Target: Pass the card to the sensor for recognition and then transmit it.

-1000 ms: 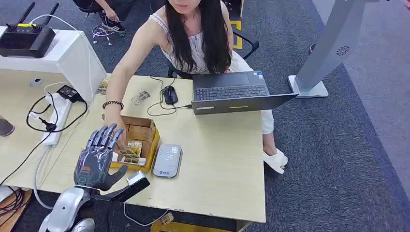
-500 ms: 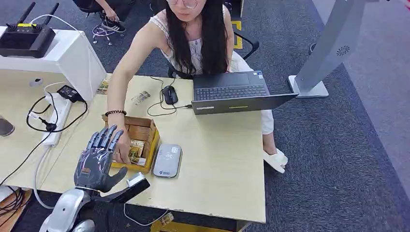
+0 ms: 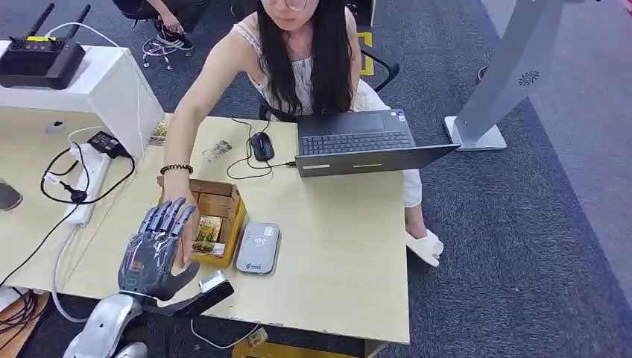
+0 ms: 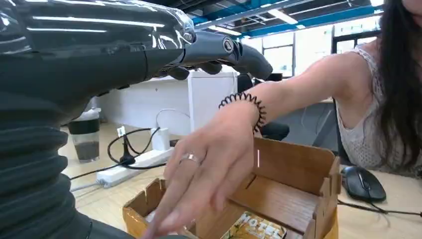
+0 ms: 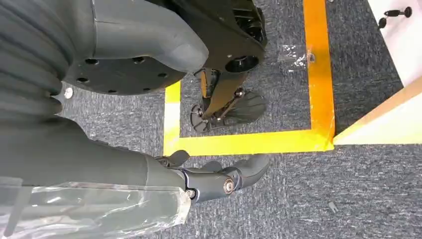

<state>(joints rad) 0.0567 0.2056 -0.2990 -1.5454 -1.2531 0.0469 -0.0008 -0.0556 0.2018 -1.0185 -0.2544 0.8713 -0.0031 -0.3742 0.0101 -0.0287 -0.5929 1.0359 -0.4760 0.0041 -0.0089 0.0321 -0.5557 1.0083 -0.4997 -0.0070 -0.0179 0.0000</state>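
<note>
Overhead, from the head view, we see our left hand (image 3: 154, 250) raised over the near left part of the wooden table (image 3: 335, 261), its fingers spread apart and holding nothing. Just beyond it stands an open cardboard box (image 3: 216, 216), and a card (image 3: 208, 227) printed with yellow and green artwork lies inside it. A person's hand (image 3: 181, 224) reaches over the box, partly hidden behind our fingers, with a dark beaded band at the wrist. Just beside the box, on its right, the grey card sensor (image 3: 258, 247) lies flat on the table. Farther back sit a black mouse (image 3: 261, 146) and an open laptop (image 3: 365, 142).

Next, from the left wrist view, our left hand (image 4: 149, 45) stretches out above the box (image 4: 298, 174), fingers extended with nothing between them. The person's hand (image 4: 209, 169) reaches over the box with its fingertips to the left of the card (image 4: 259, 230), whose lettered top edge shows at the bottom of the box.

Finally, from the right wrist view, our right hand (image 5: 209, 181) hangs above grey carpet crossed by yellow tape (image 5: 249, 142), fingers loosely curled but apart, empty.
</note>
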